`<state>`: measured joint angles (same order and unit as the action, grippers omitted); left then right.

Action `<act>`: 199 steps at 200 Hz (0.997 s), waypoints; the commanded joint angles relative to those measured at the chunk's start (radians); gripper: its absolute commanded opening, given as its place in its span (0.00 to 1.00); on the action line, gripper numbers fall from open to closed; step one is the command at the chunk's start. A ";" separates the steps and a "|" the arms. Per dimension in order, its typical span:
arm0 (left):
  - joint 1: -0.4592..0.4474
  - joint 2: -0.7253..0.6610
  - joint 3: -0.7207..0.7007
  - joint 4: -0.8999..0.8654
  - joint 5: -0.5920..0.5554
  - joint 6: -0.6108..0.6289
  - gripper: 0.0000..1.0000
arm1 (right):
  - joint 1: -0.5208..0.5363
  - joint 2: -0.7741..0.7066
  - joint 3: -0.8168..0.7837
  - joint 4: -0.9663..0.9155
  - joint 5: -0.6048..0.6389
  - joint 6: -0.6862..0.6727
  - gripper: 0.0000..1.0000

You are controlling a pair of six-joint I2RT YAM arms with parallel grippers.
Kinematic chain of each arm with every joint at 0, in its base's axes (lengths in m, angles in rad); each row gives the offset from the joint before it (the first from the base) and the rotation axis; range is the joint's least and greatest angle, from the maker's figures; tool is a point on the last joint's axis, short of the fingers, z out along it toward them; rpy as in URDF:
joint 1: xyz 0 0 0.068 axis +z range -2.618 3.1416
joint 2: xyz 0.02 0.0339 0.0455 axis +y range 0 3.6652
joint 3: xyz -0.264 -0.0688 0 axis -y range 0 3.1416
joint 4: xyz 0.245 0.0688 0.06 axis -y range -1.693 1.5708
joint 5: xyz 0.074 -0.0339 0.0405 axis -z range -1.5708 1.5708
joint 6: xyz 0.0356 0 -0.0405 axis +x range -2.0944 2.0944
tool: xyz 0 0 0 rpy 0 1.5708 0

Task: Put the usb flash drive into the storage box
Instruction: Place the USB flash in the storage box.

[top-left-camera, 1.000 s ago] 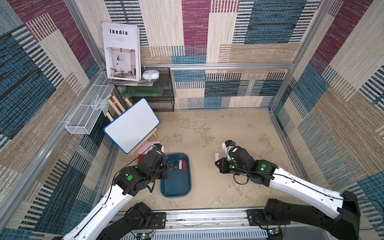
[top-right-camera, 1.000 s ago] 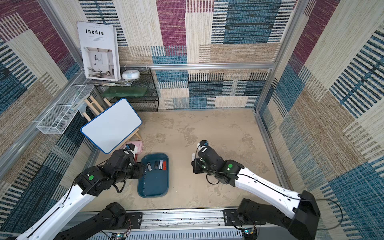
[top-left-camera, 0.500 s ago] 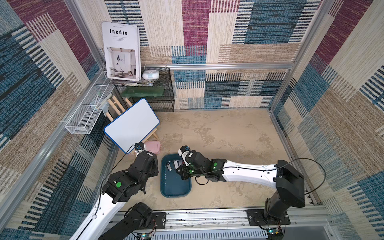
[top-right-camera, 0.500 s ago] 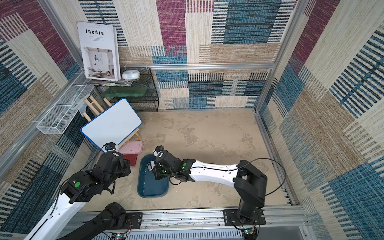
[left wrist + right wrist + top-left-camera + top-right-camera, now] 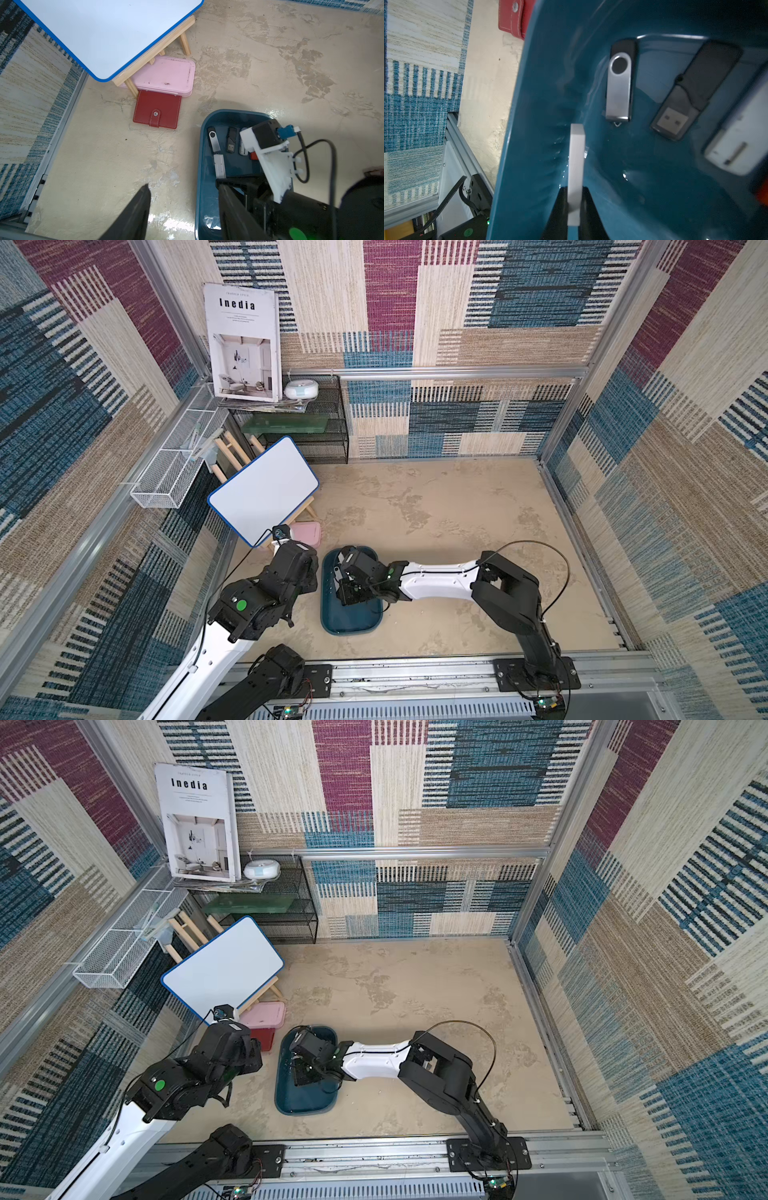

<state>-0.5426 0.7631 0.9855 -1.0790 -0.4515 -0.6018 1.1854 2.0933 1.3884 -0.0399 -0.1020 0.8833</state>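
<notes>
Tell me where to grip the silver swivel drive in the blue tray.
I'd pinch the silver swivel drive across its long edges at mid-length, coming straight down. It lies flat on the storage box floor, clear of the wall and the black drive; the white flash drive in the right gripper sits off its end.

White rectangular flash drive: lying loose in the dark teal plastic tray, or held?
Held. The right gripper is shut on the white rectangular flash drive above the dark teal plastic tray; contact with its floor: cannot tell.
</notes>
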 commanded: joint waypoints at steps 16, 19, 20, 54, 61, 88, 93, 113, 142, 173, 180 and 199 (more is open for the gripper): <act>0.000 0.005 -0.002 -0.001 -0.002 0.001 0.57 | 0.008 0.011 -0.015 0.032 -0.047 0.041 0.04; 0.000 0.005 -0.002 -0.001 -0.001 0.002 0.57 | 0.009 0.012 -0.015 0.034 -0.050 0.043 0.04; 0.000 0.006 -0.002 -0.001 -0.001 0.002 0.57 | 0.009 0.013 -0.015 0.034 -0.052 0.044 0.04; 0.000 0.009 -0.004 -0.001 0.003 0.002 0.57 | 0.016 0.039 -0.002 0.022 -0.077 0.046 0.08; 0.000 0.009 -0.003 0.001 0.005 0.002 0.57 | 0.017 0.040 -0.002 0.024 -0.076 0.048 0.11; 0.000 0.010 -0.005 0.002 0.008 0.004 0.57 | 0.017 0.040 0.001 0.022 -0.071 0.052 0.22; 0.000 0.011 -0.006 0.002 0.009 0.004 0.57 | 0.018 0.040 0.001 0.020 -0.073 0.052 0.24; 0.000 0.016 -0.007 0.002 0.013 0.005 0.57 | 0.017 0.040 0.007 0.013 -0.076 0.047 0.32; 0.000 0.020 -0.007 0.003 0.016 0.006 0.57 | 0.017 0.015 0.008 -0.011 -0.060 0.022 0.35; 0.000 0.012 -0.008 0.003 0.016 0.005 0.57 | 0.015 -0.051 -0.010 -0.058 0.009 -0.008 0.36; 0.001 0.011 -0.008 0.004 0.015 0.004 0.57 | 0.013 -0.067 -0.018 -0.063 0.015 -0.014 0.36; 0.000 0.010 -0.008 0.002 0.016 0.004 0.57 | 0.008 -0.126 -0.045 -0.076 0.039 -0.034 0.37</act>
<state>-0.5426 0.7746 0.9798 -1.0790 -0.4408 -0.5983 1.2003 2.0243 1.3678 -0.0761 -0.1200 0.8879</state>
